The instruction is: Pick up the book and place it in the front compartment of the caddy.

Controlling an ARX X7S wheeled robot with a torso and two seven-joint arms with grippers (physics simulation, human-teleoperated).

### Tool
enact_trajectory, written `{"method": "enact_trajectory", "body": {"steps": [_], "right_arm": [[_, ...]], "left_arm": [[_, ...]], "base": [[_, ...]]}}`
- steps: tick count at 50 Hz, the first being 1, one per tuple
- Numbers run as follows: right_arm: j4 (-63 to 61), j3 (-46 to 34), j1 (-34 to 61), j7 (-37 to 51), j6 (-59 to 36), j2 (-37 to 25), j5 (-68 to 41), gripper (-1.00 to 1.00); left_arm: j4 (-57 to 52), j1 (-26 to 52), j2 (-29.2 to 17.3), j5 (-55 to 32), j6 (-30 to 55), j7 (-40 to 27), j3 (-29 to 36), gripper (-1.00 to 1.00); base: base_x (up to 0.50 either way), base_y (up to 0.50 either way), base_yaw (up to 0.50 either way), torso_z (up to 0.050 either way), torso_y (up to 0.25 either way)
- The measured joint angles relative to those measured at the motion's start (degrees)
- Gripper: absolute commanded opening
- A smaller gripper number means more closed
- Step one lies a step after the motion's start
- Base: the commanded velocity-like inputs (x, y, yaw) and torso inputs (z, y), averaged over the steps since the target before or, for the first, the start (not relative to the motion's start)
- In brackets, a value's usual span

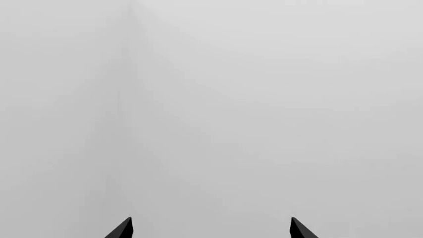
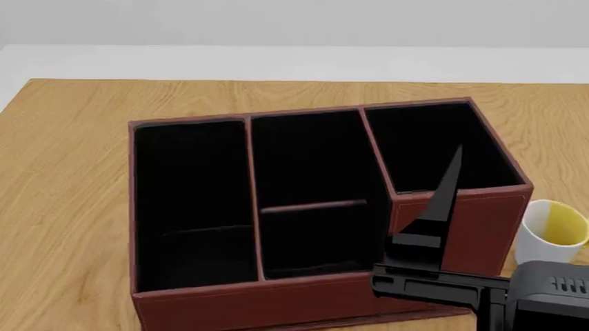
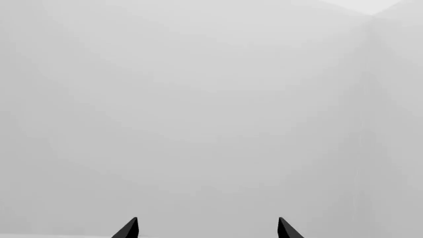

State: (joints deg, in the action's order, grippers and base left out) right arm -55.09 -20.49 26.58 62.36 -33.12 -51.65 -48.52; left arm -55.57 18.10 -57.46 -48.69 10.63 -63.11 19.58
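The caddy (image 2: 313, 303) sat in the middle of the wooden table (image 2: 65, 172), a big red-brown box lined in black. It had a long undivided cell on the left, a middle section split by a thin crossbar (image 2: 313, 205), and a taller-walled square cell at the right rear. The front compartment (image 2: 318, 241) was the nearer half of that middle section, and as far as I could see into its dark lining, nothing lay in it. A white-and-yellow mug (image 2: 552, 231) stood just beside the caddy's right wall.

The book was nowhere in sight from any of the three views, so I could not say where it was.

The right gripper (image 2: 432, 227) came in from the lower right of the head view, in front of the caddy's right front corner, one black finger (image 2: 448, 186) pointing up across the taller cell's wall. Its own camera showed two dark fingertips (image 3: 129, 229) spread well apart, with only pale grey wall between them. They held nothing.

The left gripper (image 1: 211, 229) did not show in the head view. Its wrist camera showed much the same: two black tips (image 1: 122, 229) standing wide apart against blank grey, pinching nothing.
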Motion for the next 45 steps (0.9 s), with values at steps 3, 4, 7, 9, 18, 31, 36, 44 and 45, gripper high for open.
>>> {"method": "enact_trajectory", "body": {"steps": [3, 4, 7, 9, 18, 31, 36, 44, 45], "right_arm": [[0.0, 0.0, -0.1, 0.0, 0.1, -0.1, 0.0, 1.00], [0.0, 0.0, -0.1, 0.0, 0.1, -0.1, 0.0, 1.00], [-0.1, 0.0, -0.2, 0.1, 0.2, -0.2, 0.0, 1.00], [0.0, -0.1, -0.2, 0.1, 0.2, -0.2, 0.0, 1.00], [-0.1, -0.1, 0.0, 0.3, 0.4, -0.1, 0.1, 1.00], [-0.1, 0.9, 6.4, 0.9, -3.4, -2.0, -9.2, 1.00], [1.7, 0.3, 16.8, 1.0, -9.4, -4.5, -21.8, 1.00], [8.7, -2.7, 36.6, -0.9, -20.9, -7.9, -43.4, 1.00], [9.9, -3.3, 39.1, -1.2, -22.5, -8.0, -45.8, 1.00]], "left_arm": [[0.0, 0.0, 0.0, 0.0, 0.0, 0.0, 0.1, 1.00], [0.0, 0.0, 0.0, 0.0, 0.0, 0.0, 0.1, 1.00], [0.1, 0.2, 0.1, 0.1, 0.0, 0.0, 0.2, 1.00], [0.2, 0.2, 0.2, 0.1, 0.0, 0.0, 0.3, 1.00], [0.2, 0.3, 0.0, 0.1, -0.1, -0.1, 0.4, 1.00], [-0.2, 0.5, -0.6, -0.5, -0.4, -0.5, 0.1, 1.00], [-0.4, 0.6, -1.3, -1.0, -0.6, -0.6, -0.4, 1.00], [-0.5, 0.9, -2.3, -1.8, -1.1, -0.8, -1.2, 1.00], [-0.5, 1.0, -2.4, -1.9, -1.1, -0.8, -1.2, 1.00]], "base": [[0.38, 0.00, 0.00, 0.000, 0.000], [0.38, 0.00, 0.00, 0.000, 0.000], [0.38, 0.00, 0.00, 0.000, 0.003], [0.38, 0.00, 0.00, 0.000, 0.000], [0.09, 0.00, 0.00, 0.000, 0.001], [0.00, 0.00, 0.00, 0.000, 0.000], [0.00, 0.00, 0.00, 0.000, 0.000], [0.00, 0.00, 0.00, 0.000, 0.000], [0.00, 0.00, 0.00, 0.000, 0.000]]}}
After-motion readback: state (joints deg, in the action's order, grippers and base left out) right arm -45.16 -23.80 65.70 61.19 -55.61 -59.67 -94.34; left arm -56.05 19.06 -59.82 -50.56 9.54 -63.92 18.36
